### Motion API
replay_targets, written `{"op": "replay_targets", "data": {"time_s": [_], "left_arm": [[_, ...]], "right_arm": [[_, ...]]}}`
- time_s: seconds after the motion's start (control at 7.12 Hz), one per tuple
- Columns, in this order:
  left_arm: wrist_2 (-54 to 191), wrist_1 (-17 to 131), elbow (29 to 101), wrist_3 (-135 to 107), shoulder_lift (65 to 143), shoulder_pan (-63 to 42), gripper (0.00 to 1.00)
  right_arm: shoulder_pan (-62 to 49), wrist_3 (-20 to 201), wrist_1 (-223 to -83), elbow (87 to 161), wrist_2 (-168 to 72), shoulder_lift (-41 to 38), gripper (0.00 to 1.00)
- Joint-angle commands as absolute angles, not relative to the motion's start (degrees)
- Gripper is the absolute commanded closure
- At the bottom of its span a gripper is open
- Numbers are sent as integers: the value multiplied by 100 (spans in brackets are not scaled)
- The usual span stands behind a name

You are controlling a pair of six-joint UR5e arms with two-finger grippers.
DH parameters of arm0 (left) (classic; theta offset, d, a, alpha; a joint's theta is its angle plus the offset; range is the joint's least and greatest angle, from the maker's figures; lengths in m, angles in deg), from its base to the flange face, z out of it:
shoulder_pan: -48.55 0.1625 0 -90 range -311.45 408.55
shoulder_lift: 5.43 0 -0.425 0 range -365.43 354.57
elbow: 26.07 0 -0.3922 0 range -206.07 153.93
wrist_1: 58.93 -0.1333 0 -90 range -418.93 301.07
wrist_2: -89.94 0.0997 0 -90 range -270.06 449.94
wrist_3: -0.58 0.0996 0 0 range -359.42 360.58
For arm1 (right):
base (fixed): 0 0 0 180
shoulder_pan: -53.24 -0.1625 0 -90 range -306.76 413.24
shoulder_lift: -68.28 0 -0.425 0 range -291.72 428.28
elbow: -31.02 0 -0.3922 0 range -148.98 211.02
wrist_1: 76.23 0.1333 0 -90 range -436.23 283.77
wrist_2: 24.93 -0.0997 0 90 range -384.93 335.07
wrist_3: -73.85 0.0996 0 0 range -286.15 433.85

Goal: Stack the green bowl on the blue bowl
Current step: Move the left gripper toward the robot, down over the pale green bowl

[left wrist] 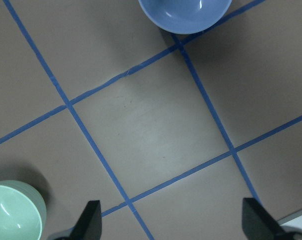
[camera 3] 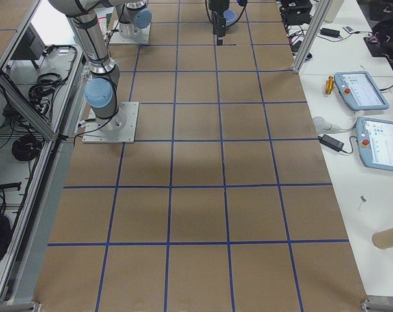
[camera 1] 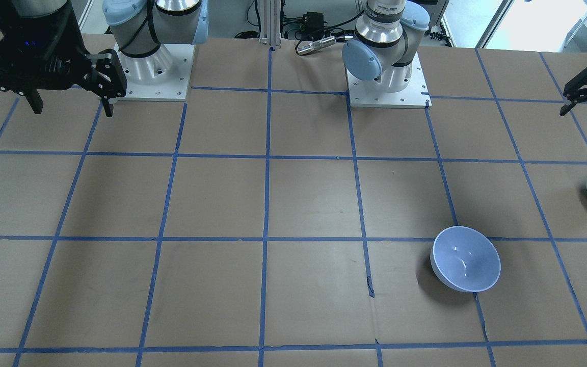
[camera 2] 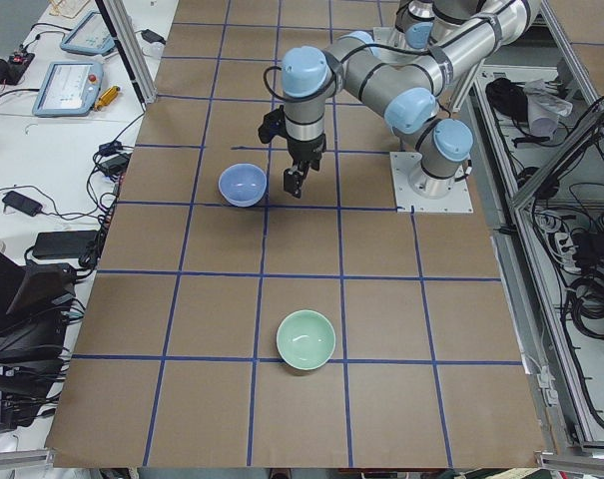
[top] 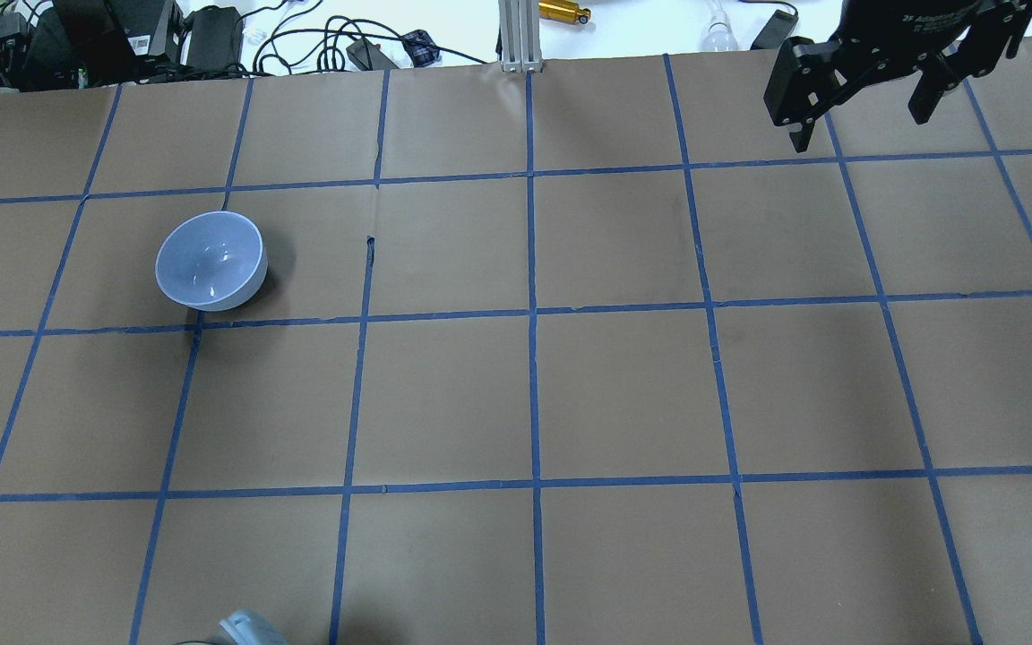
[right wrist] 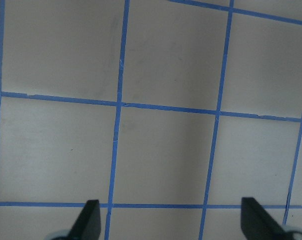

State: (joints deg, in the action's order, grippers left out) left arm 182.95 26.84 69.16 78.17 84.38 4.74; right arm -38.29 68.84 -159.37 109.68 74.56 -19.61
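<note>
Status: green bowl (camera 2: 306, 339) stands upright on the taped table (camera 2: 381, 319), well apart from the upright blue bowl (camera 2: 242, 185). Left gripper (left wrist: 170, 205) hangs above the table, clear of both bowls, fingers spread and empty. Right gripper (top: 858, 130) is likewise released, at the far end.

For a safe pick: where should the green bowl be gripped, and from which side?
Grip the green bowl by its rim, the left tool coming down from above: it stands upright, mouth up, and its round glossy wall would likely slip.
</note>
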Motion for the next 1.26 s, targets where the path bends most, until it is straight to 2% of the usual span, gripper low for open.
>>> {"op": "replay_targets", "data": {"time_s": [0.0, 0.42, 1.12], "left_arm": [[18284, 2281, 7087, 9272, 8825, 1265, 0], [18275, 1439, 7105, 11477, 9527, 2006, 0], [17777, 234, 7062, 12486, 10696, 2700, 0]], "right_arm": [[-3835, 6885, -15937, 10968, 7456, -1961, 0], [-3835, 6885, -15937, 10968, 7456, -1961, 0], [-3826, 6885, -15937, 10968, 7456, -1961, 0]]}}
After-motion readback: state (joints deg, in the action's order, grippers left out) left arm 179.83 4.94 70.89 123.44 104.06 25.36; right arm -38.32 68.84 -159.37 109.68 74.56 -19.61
